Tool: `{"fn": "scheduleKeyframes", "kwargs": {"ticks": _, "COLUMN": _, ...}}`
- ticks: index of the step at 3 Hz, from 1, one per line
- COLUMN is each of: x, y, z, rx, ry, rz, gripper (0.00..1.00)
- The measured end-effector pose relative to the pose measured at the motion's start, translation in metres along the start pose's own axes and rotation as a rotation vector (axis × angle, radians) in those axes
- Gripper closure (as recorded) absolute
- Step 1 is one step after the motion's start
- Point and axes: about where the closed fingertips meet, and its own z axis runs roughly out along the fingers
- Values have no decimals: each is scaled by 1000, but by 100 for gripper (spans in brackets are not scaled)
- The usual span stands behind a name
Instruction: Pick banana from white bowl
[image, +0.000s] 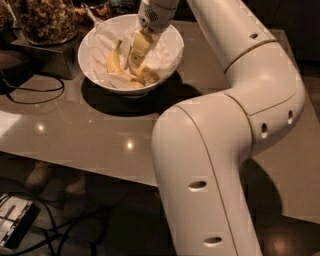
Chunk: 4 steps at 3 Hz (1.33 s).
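The ripe yellow curved banana (148, 75) lies on crumpled white paper toward 5 o'clock inside the wide round white bowl (87, 60). A second yellow banana (114, 62) curves at its 9 o'clock. The cream end effector (136, 61) reaches down over the right-hand one from 12 o'clock (its opening and any hold cannot be told). The bowl stands on the glossy brown bench (100, 130), with a glass jar of nuts (45, 20) at 10 o'clock.
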Motion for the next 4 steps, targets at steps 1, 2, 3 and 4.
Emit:
{"fn": "scheduleKeyframes", "kwargs": {"ticks": 1, "x": 4, "y": -5, "z": 19, "rx": -20, "ry": 29, "rz": 51, "gripper": 32}}
{"fn": "scheduleKeyframes", "kwargs": {"ticks": 2, "x": 10, "y": -8, "z": 31, "rx": -40, "ry": 44, "rz": 99, "gripper": 35}}
{"fn": "scheduleKeyframes", "kwargs": {"ticks": 3, "x": 15, "y": -12, "z": 37, "rx": -49, "ry": 49, "rz": 137, "gripper": 39}}
{"fn": "scheduleKeyframes", "kwargs": {"ticks": 4, "x": 15, "y": -13, "z": 40, "rx": -51, "ry": 54, "rz": 155, "gripper": 43}}
